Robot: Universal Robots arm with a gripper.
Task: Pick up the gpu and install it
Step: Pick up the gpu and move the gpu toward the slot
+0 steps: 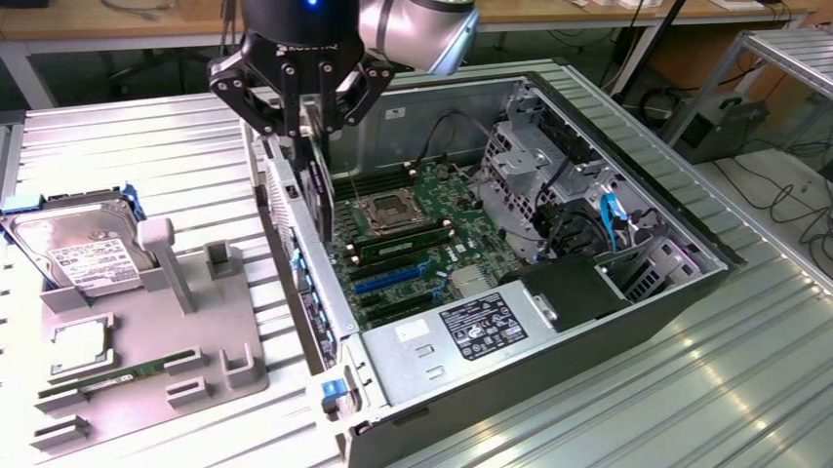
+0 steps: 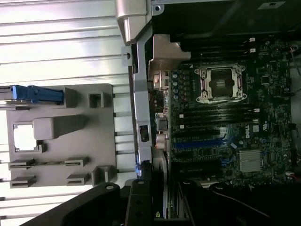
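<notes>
The gpu (image 1: 316, 185), a slim dark card seen nearly edge-on, hangs upright from my gripper (image 1: 312, 127), whose black fingers are shut on its upper part. It hovers over the rear wall of the open computer case (image 1: 651, 322), above the edge of the motherboard (image 1: 416, 244). The blue expansion slots (image 1: 390, 280) lie on the board below and nearer the camera. In the wrist view my gripper (image 2: 150, 207) looks down on the motherboard (image 2: 225, 122) and its blue slot (image 2: 197, 142).
A grey parts fixture (image 1: 143, 331) lies at the exterior view's left, holding a silver hard drive (image 1: 78, 249), a CPU (image 1: 78, 341) and a green memory stick (image 1: 111, 375). Inside the case are the CPU socket (image 1: 390, 210), a drive cage (image 1: 521, 166) and the power supply (image 1: 469, 327).
</notes>
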